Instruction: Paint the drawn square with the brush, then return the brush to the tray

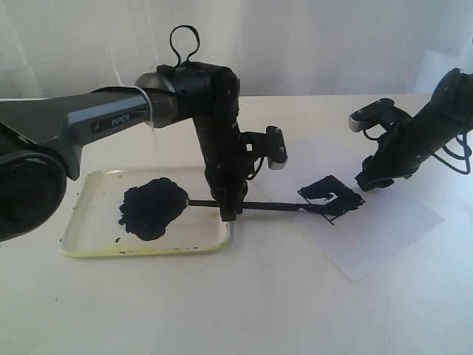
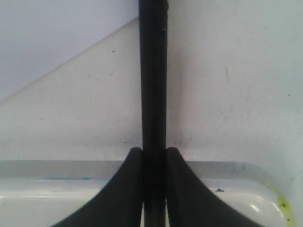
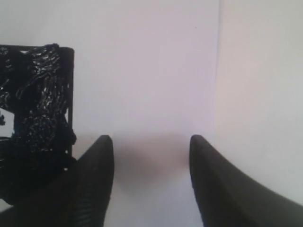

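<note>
My left gripper points down at the right end of the tray and is shut on the brush. The thin black brush lies level, from over the tray out to the drawn square. Its tip rests at the square's near edge. The square is mostly covered in wet blue-black paint, with a small white patch left. In the left wrist view the brush runs straight out between the closed fingers of the left gripper, above the tray's rim. My right gripper stands open over the paper beside the square, holding nothing.
A large blue-black paint blob fills the middle of the tray. The white paper sheet lies angled on the pale table, right of the tray. The right arm reaches in from the right edge, its gripper low over the paper.
</note>
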